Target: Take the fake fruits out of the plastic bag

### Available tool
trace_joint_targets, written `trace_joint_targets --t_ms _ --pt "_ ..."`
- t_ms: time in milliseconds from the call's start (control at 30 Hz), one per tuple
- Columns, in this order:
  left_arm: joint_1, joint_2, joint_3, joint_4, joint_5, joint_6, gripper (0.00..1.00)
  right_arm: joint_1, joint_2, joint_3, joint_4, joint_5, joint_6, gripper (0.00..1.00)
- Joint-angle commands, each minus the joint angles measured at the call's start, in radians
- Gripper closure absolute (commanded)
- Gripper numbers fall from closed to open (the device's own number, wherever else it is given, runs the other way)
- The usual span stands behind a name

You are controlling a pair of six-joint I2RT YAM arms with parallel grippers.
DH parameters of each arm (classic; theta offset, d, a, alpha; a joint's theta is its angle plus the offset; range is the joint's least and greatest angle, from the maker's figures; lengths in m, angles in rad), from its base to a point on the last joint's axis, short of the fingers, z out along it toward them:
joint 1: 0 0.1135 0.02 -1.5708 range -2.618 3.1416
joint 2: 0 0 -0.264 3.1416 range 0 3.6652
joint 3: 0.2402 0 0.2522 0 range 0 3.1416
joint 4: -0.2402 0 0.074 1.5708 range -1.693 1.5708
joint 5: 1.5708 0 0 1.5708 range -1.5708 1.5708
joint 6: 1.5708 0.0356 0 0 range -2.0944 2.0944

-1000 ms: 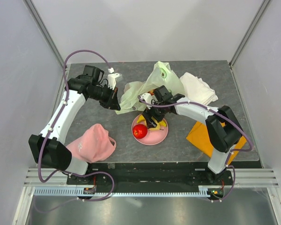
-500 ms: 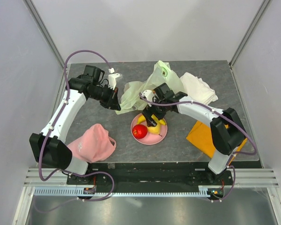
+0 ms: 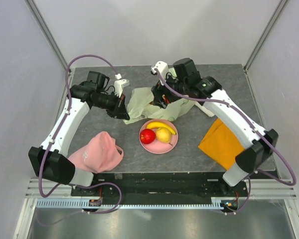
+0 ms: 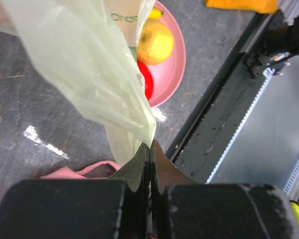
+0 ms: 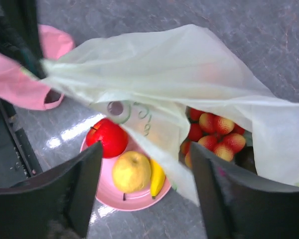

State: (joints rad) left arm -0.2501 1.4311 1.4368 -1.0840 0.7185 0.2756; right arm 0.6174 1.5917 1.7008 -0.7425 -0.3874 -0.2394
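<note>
R gripper [image 5: 145,149] has been lifted off the pink plate [image 3: 173,144] to upper centre, jaws wide, nothing held. Plastic bag [image 3: 139,102] is kept pinched by L gripper [image 4: 149,149] (berry cluster [image 5: 214,132] inside); apple [image 3: 147,135], banana [image 3: 162,125] now uncovered on plate.

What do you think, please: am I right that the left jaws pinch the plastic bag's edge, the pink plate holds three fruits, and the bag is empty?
Only the last part is wrong: the right wrist view shows a berry cluster inside the plastic bag. The left gripper does pinch its edge with shut jaws, and the pink plate does hold three fruits.
</note>
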Motion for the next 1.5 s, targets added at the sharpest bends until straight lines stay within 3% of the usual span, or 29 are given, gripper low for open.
trace_joint_targets --t_ms 0,100,267,433,533,567,700,867,1033,1200,1300,1467 --pt "0.005 -0.026 0.011 -0.05 0.097 0.05 0.99 -0.015 0.218 0.059 -0.009 0.122 -0.04 0.43" --pt "0.005 0.002 0.045 -0.071 0.085 0.04 0.98 -0.068 0.324 0.095 -0.017 0.188 -0.103 0.65" --pt "0.005 0.026 0.048 -0.09 0.024 0.074 0.98 -0.202 0.315 0.039 -0.031 0.271 -0.127 0.7" --pt "0.005 0.032 0.03 -0.067 0.009 0.056 0.99 -0.234 0.165 -0.171 -0.05 0.381 -0.152 0.69" --pt "0.005 -0.013 0.033 -0.014 -0.028 0.007 0.98 -0.232 0.056 -0.278 -0.072 0.446 -0.129 0.6" --pt "0.005 -0.029 0.036 -0.004 -0.013 -0.001 0.99 -0.232 0.027 -0.303 -0.074 0.43 -0.13 0.52" --pt "0.003 -0.106 0.008 0.192 0.128 -0.091 0.98 -0.206 -0.021 -0.365 -0.008 0.363 -0.176 0.43" --pt "0.0 -0.003 0.137 0.23 0.171 -0.14 0.98 -0.191 0.115 -0.204 0.087 0.237 -0.172 0.41" --pt "0.0 0.092 0.215 0.098 0.291 -0.181 0.98 -0.174 0.252 -0.091 0.184 0.194 -0.085 0.37" --pt "0.0 0.028 0.108 0.134 0.205 -0.156 0.98 -0.169 0.37 -0.027 0.242 0.162 0.009 0.31" --pt "0.002 0.035 0.1 0.137 0.197 -0.145 0.99 -0.173 0.431 0.026 0.247 0.16 0.058 0.24" --pt "0.002 0.046 0.082 0.121 0.157 -0.111 0.98 -0.186 0.481 0.059 0.246 0.157 0.055 0.22"
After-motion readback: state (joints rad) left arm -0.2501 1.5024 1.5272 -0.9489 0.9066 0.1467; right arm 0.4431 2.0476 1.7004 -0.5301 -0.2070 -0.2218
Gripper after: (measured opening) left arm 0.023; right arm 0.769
